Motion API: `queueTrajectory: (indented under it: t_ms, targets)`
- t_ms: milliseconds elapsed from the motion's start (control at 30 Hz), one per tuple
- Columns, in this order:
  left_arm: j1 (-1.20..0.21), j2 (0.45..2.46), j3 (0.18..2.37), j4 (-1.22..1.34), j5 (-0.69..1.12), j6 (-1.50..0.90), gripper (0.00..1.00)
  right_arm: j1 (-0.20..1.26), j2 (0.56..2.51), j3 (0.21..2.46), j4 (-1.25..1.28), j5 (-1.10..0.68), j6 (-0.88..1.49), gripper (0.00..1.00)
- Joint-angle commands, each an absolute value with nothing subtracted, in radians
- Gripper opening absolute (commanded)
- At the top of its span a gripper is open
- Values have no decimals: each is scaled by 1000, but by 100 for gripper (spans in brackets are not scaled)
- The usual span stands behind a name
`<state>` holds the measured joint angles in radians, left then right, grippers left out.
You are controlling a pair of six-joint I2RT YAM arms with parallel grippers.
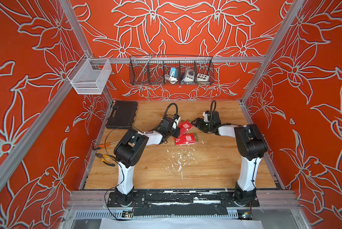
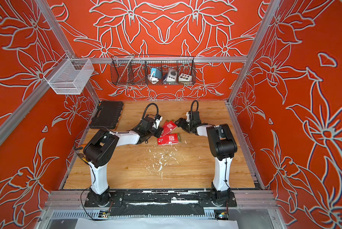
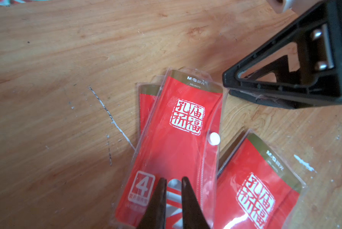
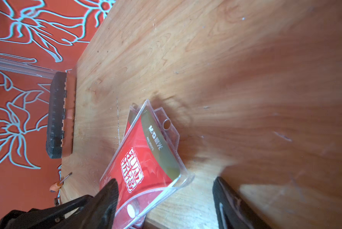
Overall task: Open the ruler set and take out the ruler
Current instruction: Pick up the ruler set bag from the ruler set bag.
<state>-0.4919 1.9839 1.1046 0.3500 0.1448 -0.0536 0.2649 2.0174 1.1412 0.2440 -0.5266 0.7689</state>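
Observation:
Three red ruler sets in clear plastic pouches lie overlapped mid-table. The top ruler set (image 1: pixel 184 126) (image 2: pixel 168 126) (image 3: pixel 182 126) (image 4: pixel 146 156) bows upward, its white snap (image 3: pixel 214 138) at one long edge. A second set (image 1: pixel 186 139) (image 3: pixel 265 190) lies beside it and a third (image 3: pixel 145 99) peeks from under it. My left gripper (image 1: pixel 177 133) (image 2: pixel 160 133) (image 3: pixel 173 182) has its fingers almost together on the top set's end by the "4" label. My right gripper (image 1: pixel 195 121) (image 2: pixel 177 120) (image 4: pixel 166 188) stands wide open around that set's snap corner. The ruler shows through a window in the red card.
A black tool case (image 1: pixel 122 114) (image 4: pixel 60 117) sits at the far left of the wooden table (image 1: pixel 215 168). A screwdriver (image 1: pixel 104 145) and pliers (image 1: pixel 104 158) lie at the left edge. A wire basket (image 1: pixel 171 71) and a white mesh basket (image 1: pixel 90 76) hang on the frame.

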Motion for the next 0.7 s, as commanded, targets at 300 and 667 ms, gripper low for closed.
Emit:
queueTrajectory:
  t_ms: [300, 667]
  targets:
    - [-458, 2080, 1154, 305, 204, -94, 11, 291, 2074, 1181, 269, -577, 795, 74]
    - [-458, 2083, 1159, 301, 209, -84, 10, 302, 2091, 1212, 296, -624, 795, 66]
